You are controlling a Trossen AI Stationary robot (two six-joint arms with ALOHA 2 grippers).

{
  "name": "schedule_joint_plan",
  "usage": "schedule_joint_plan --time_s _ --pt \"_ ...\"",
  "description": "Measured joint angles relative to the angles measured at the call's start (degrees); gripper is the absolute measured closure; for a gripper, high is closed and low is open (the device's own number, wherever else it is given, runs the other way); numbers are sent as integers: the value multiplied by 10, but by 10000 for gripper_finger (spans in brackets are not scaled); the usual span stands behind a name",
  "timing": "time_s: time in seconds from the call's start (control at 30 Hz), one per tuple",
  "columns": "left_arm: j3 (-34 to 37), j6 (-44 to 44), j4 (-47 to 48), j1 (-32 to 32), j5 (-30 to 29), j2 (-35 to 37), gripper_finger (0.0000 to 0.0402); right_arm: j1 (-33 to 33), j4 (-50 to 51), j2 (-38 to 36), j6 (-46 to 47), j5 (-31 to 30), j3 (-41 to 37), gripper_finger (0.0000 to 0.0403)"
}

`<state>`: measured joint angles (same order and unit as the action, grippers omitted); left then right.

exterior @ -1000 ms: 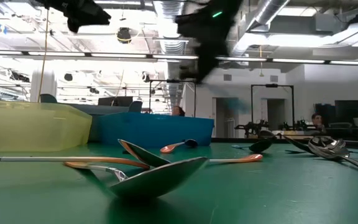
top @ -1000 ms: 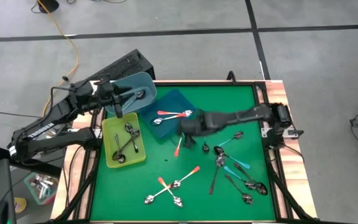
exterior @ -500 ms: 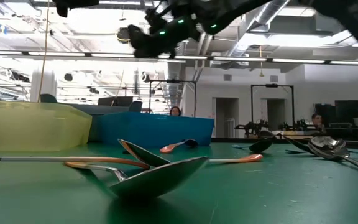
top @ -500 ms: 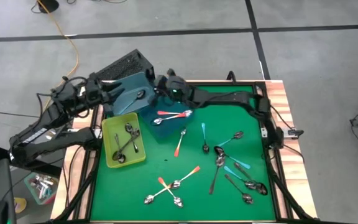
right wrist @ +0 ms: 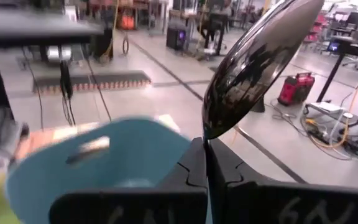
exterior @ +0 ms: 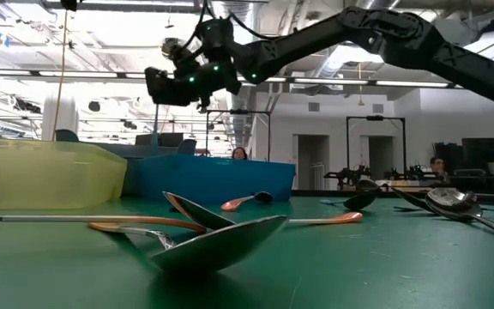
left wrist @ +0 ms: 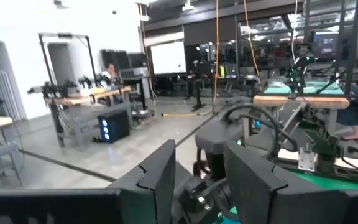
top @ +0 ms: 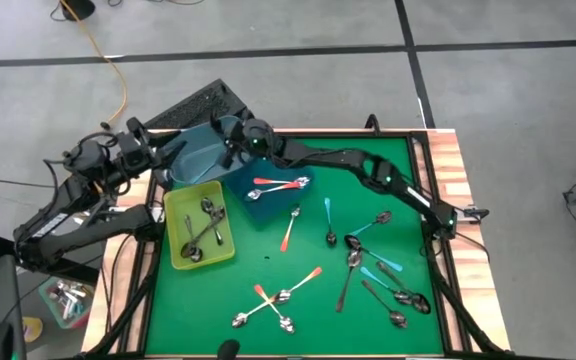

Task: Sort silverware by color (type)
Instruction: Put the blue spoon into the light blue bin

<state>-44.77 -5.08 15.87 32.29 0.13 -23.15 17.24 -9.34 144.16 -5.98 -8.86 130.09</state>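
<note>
Right gripper [top: 236, 140] pinches my spoon [right wrist: 260, 62] above the teal bin [top: 196, 155]; left gripper [top: 160, 150] beside it gapes empty.

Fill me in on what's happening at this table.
Two robot arms are sorting spoons by handle colour. The right claw is shut on a spoon and hangs over the light blue bin at the table's far left corner. The left claw waits open beside that bin, holding nothing. The yellow bin holds several metal spoons, the dark blue bin two orange ones, and many spoons lie loose on the green mat.
</note>
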Motion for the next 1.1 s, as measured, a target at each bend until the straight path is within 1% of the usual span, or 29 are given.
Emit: schedule_joint_plan --time_s 0.1,0.2,0.43,0.47,0.53,0.63,0.7,0.83,0.87,1.1 --pt "0 -5 0 0 -14 4 280 9 -6 -4 24 7 -1 398" --pt "0 -19 2 0 -26 5 280 16 -15 -4 45 30 -1 398" --pt "0 -27 2 0 -28 6 280 21 -63 17 173 48 -3 398" --pt "0 -27 2 0 -28 6 280 20 -73 25 180 47 -3 398" --pt "0 -26 1 0 -28 6 280 17 -125 42 190 46 0 398" --pt "0 -26 1 0 -28 6 280 17 -172 49 261 61 -3 398" --pt "0 -24 1 0 -28 6 280 12 -198 58 257 56 1 398" --pt "0 -22 1 0 -28 6 280 12 -185 70 250 71 -2 398" --pt "0 -22 1 0 -27 6 280 12 -196 76 248 72 -2 398" --pt "0 -18 1 0 -27 6 280 3 -190 87 240 70 0 398"
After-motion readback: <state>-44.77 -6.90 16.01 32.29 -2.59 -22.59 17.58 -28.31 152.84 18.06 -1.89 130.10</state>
